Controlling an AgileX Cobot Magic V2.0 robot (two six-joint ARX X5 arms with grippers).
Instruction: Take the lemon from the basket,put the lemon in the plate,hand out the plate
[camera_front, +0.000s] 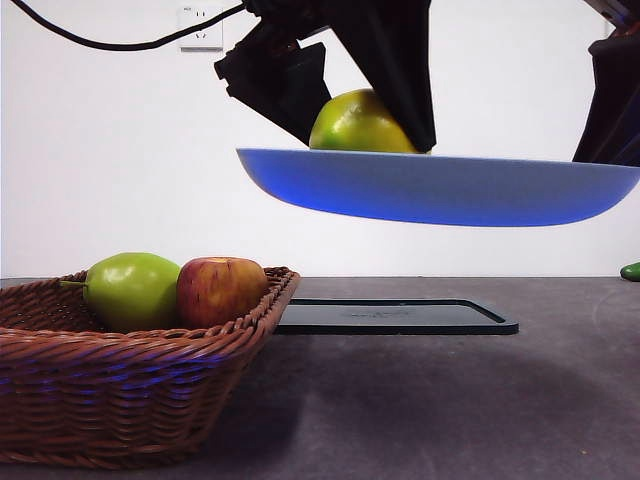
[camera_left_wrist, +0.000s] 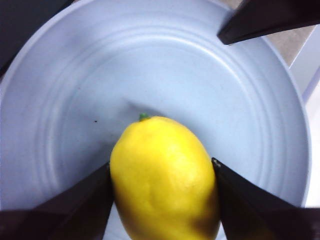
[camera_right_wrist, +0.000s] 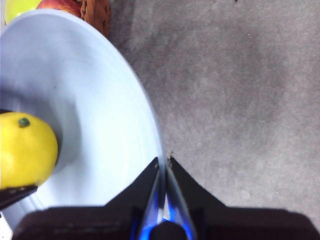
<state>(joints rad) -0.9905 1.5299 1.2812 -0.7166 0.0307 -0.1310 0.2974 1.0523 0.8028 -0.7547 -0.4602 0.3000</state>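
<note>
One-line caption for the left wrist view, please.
Left gripper opening around the lemon over the light blue plate, the right gripper pinching the plate's rim.

Grey table (camera_front: 450, 400): basket (camera_front: 120, 390), black tray (camera_front: 395, 316).

The lemon (camera_front: 358, 124), a smooth yellow oval with a green tinge and a small green stem nub, is lying in the middle of the plate (camera_front: 440, 186), which is hanging level in the air, well above the table. The plate is wide and shallow, pale blue inside, darker blue underneath. The basket (camera_front: 130, 385), brown woven wicker with flaring sides, is sitting on the table below.
</note>
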